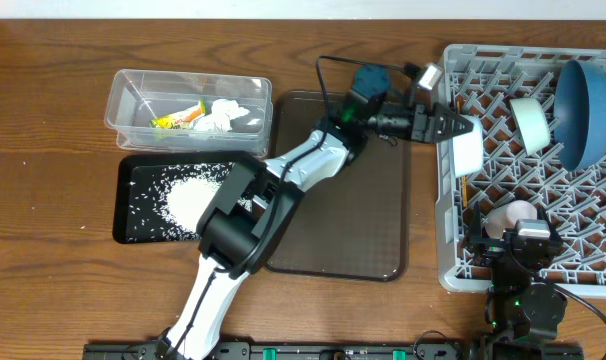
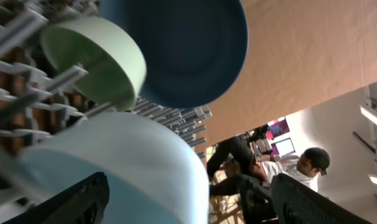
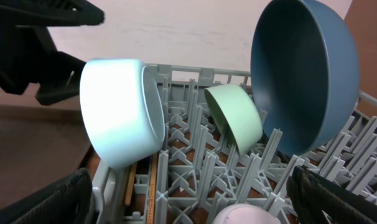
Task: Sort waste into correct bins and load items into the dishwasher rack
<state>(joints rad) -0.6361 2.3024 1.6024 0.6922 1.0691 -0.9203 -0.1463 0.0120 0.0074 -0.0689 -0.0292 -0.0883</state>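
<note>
While hanging over the light-grey plastic lattice rack (image 1: pixel 451 250), grips nothing: left claw (image 1: pixel 465 126) wide by white bowl (image 3: pixel 117 109), right claw (image 3: pixel 188 190) wide astride small pink cup (image 3: pixel 244 216).

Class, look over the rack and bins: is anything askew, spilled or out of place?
Only the white bowl stands out: it stands on edge hard against the left wall of the rack, apart from the mint bowl and blue bowl set deeper in. The rice lies wholly inside the black tub; no spill shows.
</note>
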